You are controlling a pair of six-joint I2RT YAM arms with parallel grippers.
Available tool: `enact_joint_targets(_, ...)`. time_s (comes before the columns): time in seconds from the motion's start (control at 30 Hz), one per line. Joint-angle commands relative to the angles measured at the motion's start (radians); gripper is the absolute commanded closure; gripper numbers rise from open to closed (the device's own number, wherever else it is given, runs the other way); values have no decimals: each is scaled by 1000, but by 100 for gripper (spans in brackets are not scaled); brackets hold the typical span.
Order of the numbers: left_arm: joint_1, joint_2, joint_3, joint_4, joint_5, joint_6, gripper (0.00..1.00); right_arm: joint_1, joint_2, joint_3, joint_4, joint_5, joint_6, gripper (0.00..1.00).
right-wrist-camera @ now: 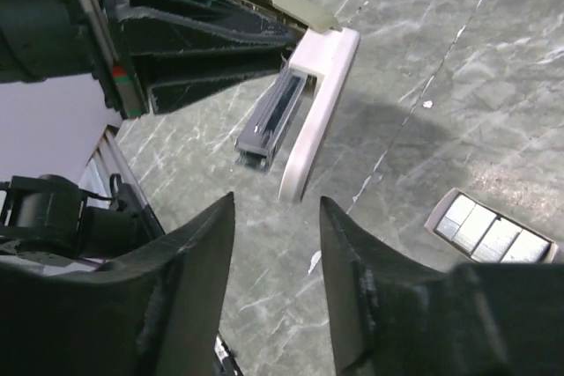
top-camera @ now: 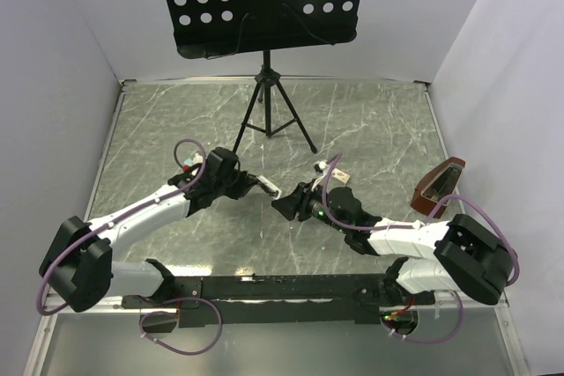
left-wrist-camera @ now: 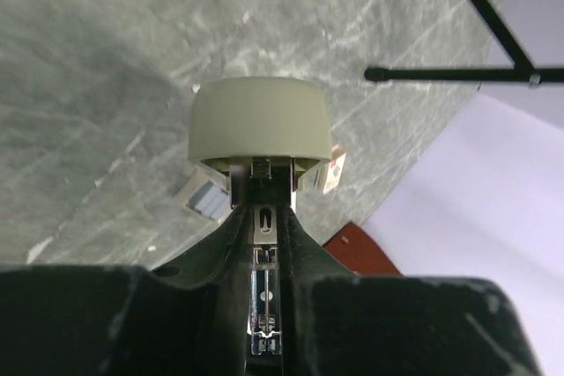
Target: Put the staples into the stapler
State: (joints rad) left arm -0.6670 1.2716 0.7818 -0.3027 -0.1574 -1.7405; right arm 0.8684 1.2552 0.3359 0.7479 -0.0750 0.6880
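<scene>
My left gripper (top-camera: 249,184) is shut on the beige stapler (top-camera: 267,188), holding it above the table. In the left wrist view the stapler's rounded beige end (left-wrist-camera: 260,121) sticks out past my fingers, and its metal channel (left-wrist-camera: 264,297) runs between them. From the right wrist the stapler (right-wrist-camera: 319,112) hangs open, its dark magazine (right-wrist-camera: 273,121) swung away from the beige arm. My right gripper (right-wrist-camera: 278,209) stands open and empty just short of it. The staples lie on the table: silvery strips in a small tray (right-wrist-camera: 493,226) and a white-and-tan box (left-wrist-camera: 335,169).
A brown-red open box sits at the table's right edge. A black music stand's tripod (top-camera: 269,116) stands at the back middle. White walls close in the marble table (top-camera: 379,121) on the left, back and right.
</scene>
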Motion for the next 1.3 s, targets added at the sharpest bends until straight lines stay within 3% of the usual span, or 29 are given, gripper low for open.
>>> enact_joint_targets(0.0, 38, -25, 10, 4, -8, 53, 99, 7, 23, 38, 84, -22, -7, 41)
enact_joint_targets(0.23, 61, 66, 129, -103, -94, 324, 99, 7, -46, 35, -10, 0, -33, 31)
enact_joint_targets(0.5, 47, 192, 198, -151, -221, 639, 99, 4, -226, 34, -243, 176, -149, 25)
enact_joint_targets(0.7, -18, 270, 231, -168, -382, 739, 99, -5, -287, 34, -352, 251, -200, 23)
enact_joint_targets(0.9, -86, 308, 221, -88, -377, 779, 99, -16, -310, 31, -389, 270, -216, 23)
enact_joint_targets(1.27, -135, 377, 254, -121, -349, 725, 96, -29, -301, 46, -435, 267, -234, 22)
